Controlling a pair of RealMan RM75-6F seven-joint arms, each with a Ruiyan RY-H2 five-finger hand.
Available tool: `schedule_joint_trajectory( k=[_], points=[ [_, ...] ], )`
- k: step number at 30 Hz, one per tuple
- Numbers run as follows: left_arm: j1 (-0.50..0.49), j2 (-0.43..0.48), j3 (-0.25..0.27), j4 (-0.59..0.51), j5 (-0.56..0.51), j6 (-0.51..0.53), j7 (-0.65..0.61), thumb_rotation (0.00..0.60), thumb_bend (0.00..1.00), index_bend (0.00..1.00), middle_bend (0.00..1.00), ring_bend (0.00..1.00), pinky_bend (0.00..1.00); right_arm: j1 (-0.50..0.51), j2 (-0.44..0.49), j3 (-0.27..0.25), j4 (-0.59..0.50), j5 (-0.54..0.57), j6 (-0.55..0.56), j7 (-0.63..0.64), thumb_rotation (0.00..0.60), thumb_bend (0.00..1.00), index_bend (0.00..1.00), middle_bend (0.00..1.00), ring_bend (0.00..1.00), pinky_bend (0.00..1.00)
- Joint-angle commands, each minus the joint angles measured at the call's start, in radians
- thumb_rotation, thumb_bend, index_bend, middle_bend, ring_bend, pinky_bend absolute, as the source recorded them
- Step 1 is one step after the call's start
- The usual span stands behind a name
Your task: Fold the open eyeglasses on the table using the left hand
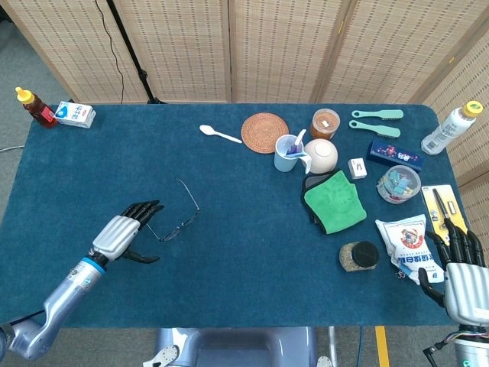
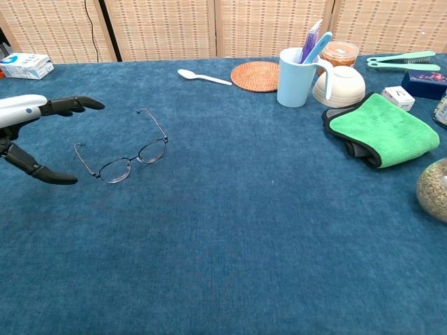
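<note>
The thin-rimmed eyeglasses point(image 1: 179, 226) lie on the blue table, both temples spread open, left of centre. In the chest view the eyeglasses point(image 2: 114, 169) point their temples away toward the far side. My left hand point(image 1: 122, 234) hovers just left of them with a small gap, touching nothing, its fingers point(image 2: 70, 105) stretched out and the thumb held apart below. At the left edge of the chest view only part of the left hand point(image 2: 21, 115) shows. My right hand point(image 1: 463, 277) sits at the table's near right corner, fingers extended, holding nothing.
A white spoon point(image 1: 219, 134), woven coaster point(image 1: 264, 131), blue cup point(image 1: 289, 153) and bowl point(image 1: 321, 154) stand at the back centre. A green cloth point(image 1: 335, 200), lidded jar point(image 1: 359, 256) and white bag point(image 1: 406, 245) lie right. A milk carton point(image 1: 74, 114) and sauce bottle point(image 1: 34, 107) sit far left.
</note>
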Motion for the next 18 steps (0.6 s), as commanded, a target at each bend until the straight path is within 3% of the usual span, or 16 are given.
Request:
schedule_joint_trajectory(
  k=[1, 6, 18],
  points=[
    [-0.013, 0.05, 0.015, -0.001, 0.004, -0.021, 0.094, 0.446, 0.07, 0.0, 0.0, 0.0, 0.01, 0.001, -0.002, 0.0, 0.001, 0.0, -0.002, 0.001, 0.6, 0.43, 0.18, 0.0, 0.0, 0.0],
    [-0.005, 0.064, 0.019, -0.008, -0.014, -0.005, 0.224, 0.495, 0.07, 0.0, 0.0, 0.0, 0.0, 0.003, -0.007, 0.0, 0.007, 0.001, -0.006, 0.005, 0.6, 0.43, 0.18, 0.0, 0.0, 0.0],
    [-0.04, 0.012, -0.004, 0.042, -0.082, -0.052, 0.381, 0.497, 0.07, 0.0, 0.0, 0.0, 0.0, -0.004, -0.003, 0.0, 0.01, 0.003, 0.002, 0.013, 0.6, 0.43, 0.18, 0.0, 0.0, 0.0]
  ],
)
